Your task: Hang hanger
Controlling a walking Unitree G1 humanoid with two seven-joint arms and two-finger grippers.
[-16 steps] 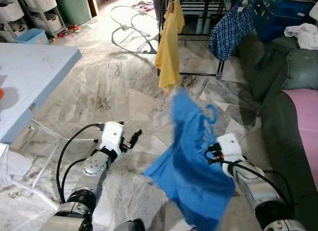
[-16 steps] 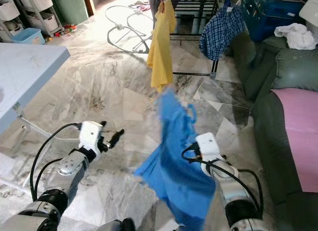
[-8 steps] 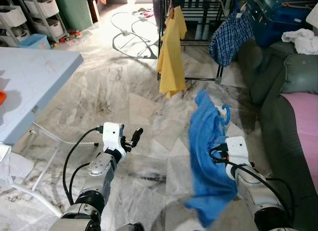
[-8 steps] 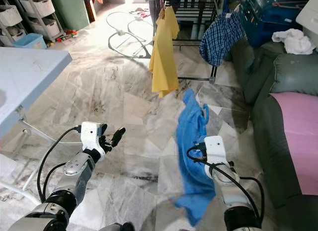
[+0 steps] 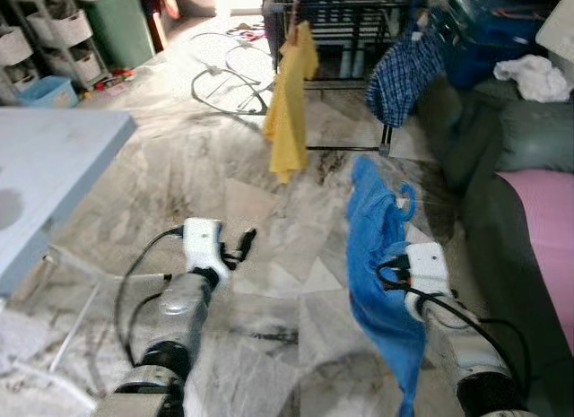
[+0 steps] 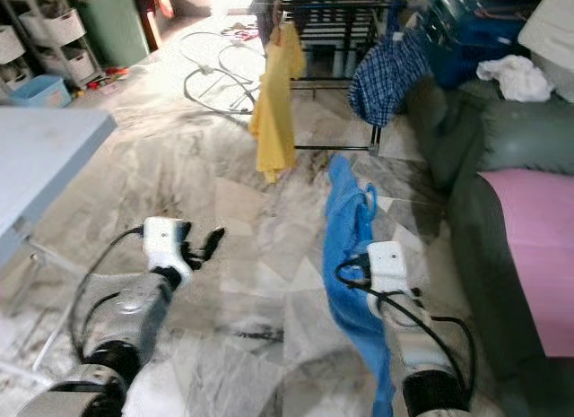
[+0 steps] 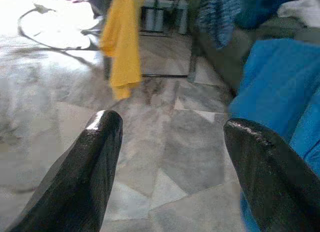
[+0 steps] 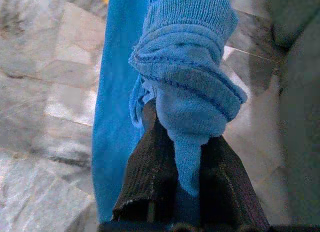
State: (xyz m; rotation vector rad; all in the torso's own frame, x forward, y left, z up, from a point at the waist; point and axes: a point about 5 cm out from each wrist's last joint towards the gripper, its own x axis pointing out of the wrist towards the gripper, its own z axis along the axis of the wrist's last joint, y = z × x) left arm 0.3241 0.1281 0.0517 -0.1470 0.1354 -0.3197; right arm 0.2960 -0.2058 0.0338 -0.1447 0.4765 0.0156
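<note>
Right claw [image 8: 175,157] pinches blue shirt [image 5: 372,256] — marble floor [image 5: 233,166] open.

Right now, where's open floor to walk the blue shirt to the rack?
Bare marble floor runs between the light blue table and the sofa, up to the yellow shirt. It is crowded at the rack, by the checked shirt. The right gripper pinches the blue shirt; the left gripper is open.

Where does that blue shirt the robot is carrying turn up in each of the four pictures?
Left eye view: blue shirt right of centre, at the left of the right tool.
Right eye view: the shirt just right of centre.
Left wrist view: at the right edge.
Right wrist view: bunched between the fingers.
Shared landmark: yellow garment.
</note>
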